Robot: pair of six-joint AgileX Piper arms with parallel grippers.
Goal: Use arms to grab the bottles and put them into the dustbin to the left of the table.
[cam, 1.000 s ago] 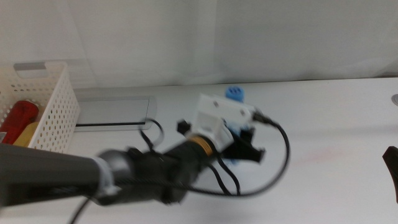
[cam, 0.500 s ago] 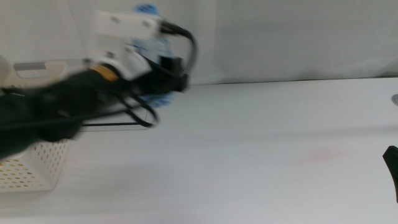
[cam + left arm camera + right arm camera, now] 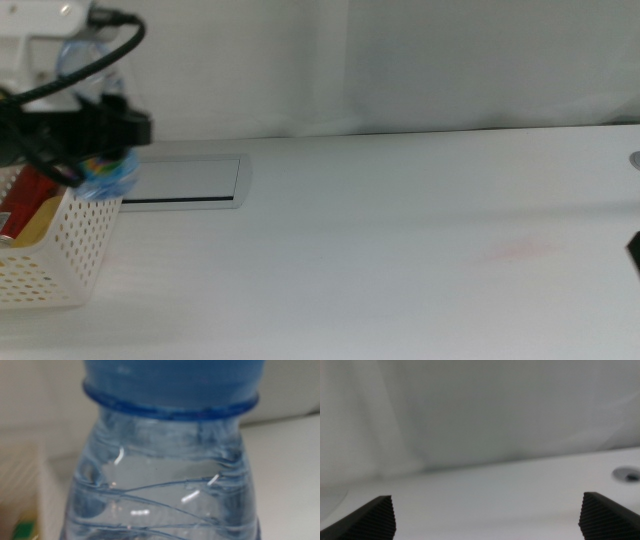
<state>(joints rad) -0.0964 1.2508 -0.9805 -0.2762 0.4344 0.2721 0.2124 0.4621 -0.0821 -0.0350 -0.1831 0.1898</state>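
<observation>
The left gripper [image 3: 105, 125] hangs above the table's far-left edge in the middle view, clenched on the small clear water bottle [image 3: 100, 172], whose crumpled, blue-tinted body shows below the dark jaws and whose upper part shows above them, behind the black cables. The bottle sits right at the far right corner of the dustbin [image 3: 60, 250], over its rim, held up in the air rather than resting inside. In the left wrist view the water bottle [image 3: 160, 485] fills nearly the whole picture: the blue cap [image 3: 172, 380] and its ring, then the ribbed clear shoulder, so close that the gripper's own jaws are hidden behind it. Inside the white perforated dustbin lie the slim red can [image 3: 28, 195] and, beside it, the yellow-liquid bottle [image 3: 42, 222], both leaning against the basket's wall. Just beyond the dustbin a flat grey tray [image 3: 185, 180] lies on the table [image 3: 400, 250]. The right gripper [image 3: 487, 515] waits at the table's right side; its wrist view shows its two dark jaws spread wide apart with nothing between them, only bare white tabletop ahead, and the middle view shows only a dark tip of it at the right edge.
</observation>
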